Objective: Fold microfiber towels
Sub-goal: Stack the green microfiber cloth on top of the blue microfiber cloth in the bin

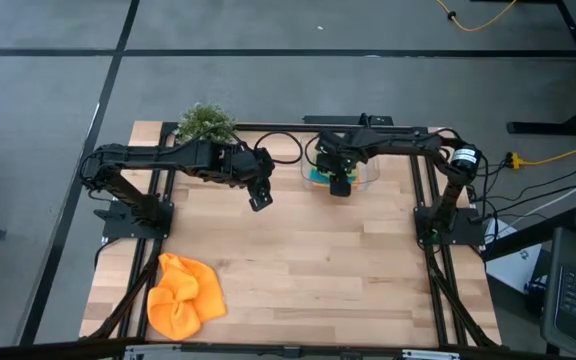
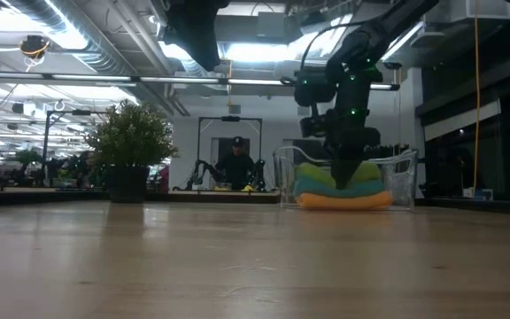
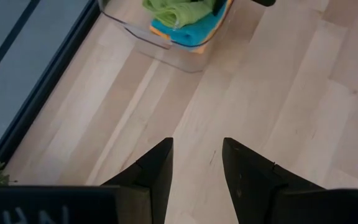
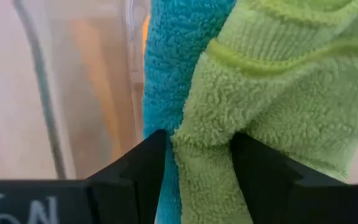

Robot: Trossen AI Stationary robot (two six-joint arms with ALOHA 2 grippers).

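inside the tub: right pincer on the green towel

at the far right of the table i have my right pincer (image 4: 194, 165) reaching down into the clear plastic tub (image 1: 368, 178), its two dark fingers parted over a fold of the fuzzy lime green microfiber towel (image 4: 278, 93). that towel lies on top of the stack, directly under and between the fingers, with the teal blue microfiber towel (image 4: 179, 56) just beside it and an orange towel (image 2: 343, 201) at the bottom of the pile. the move ahead looks like a shift to the right over the stack, so what matters is that the green cloth sits between the parted fingers while the blue one touches one finger and could drag along.

my left pincer (image 3: 196, 165) hangs above bare wooden table (image 1: 318, 260) with its fingers apart, holding nothing, near the tub but outside it. a crumpled orange microfiber towel (image 1: 183, 293) lies well apart at the near left corner, closer to the left arm.

writing shows on both wrist mounts, but i cannot read it reliably.
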